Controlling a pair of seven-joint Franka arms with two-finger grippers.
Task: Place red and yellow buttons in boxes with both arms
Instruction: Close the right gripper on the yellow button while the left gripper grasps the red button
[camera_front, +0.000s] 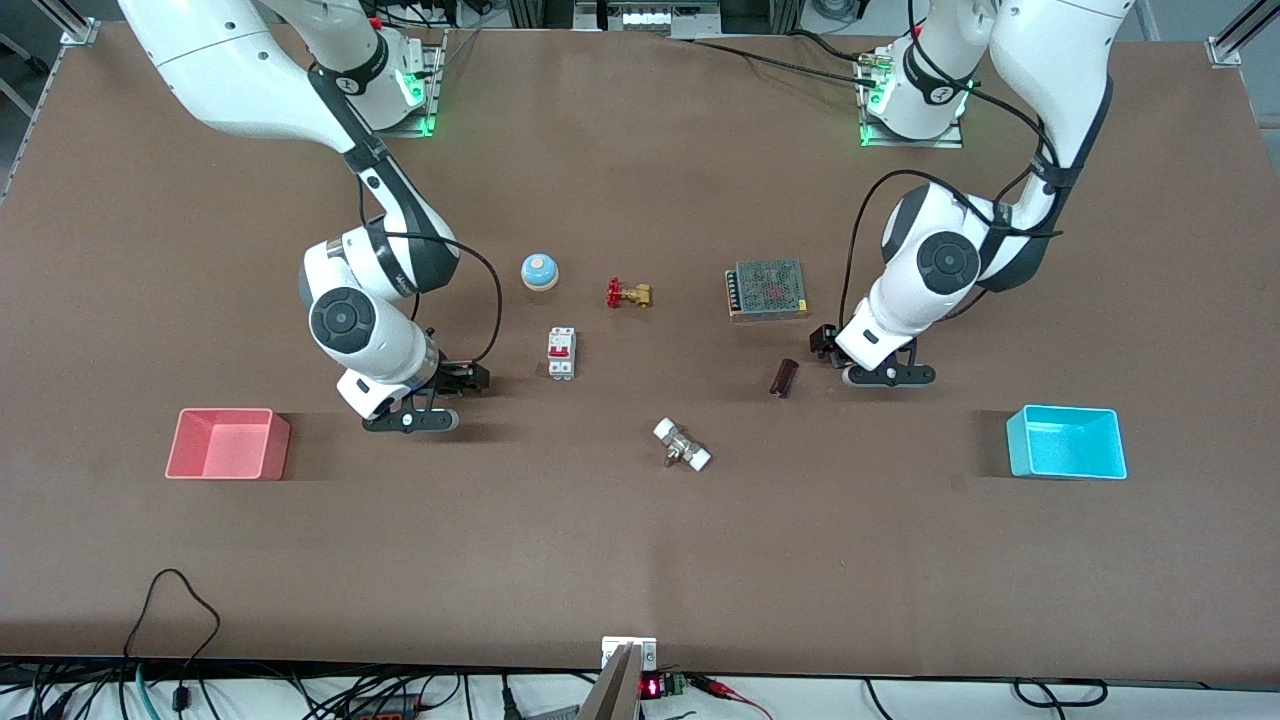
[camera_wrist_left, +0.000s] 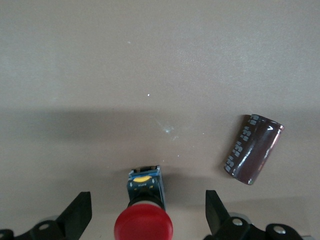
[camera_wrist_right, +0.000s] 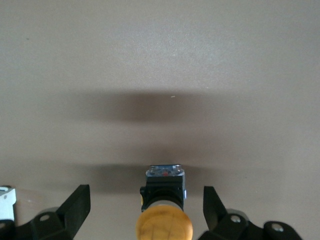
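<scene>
We see both boxes empty, nothing placed yet. Left gripper (camera_wrist_left: 148, 215) spread around red button (camera_wrist_left: 144, 227); right gripper (camera_wrist_right: 146, 212) spread around yellow button (camera_wrist_right: 164, 226). Grasp, carry to pink box (camera_front: 228, 445) and cyan box (camera_front: 1066, 443) remain.

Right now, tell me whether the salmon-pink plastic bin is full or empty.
Empty. The salmon-pink plastic bin shows only its bare pink floor in the front view; no button lies inside.
</scene>
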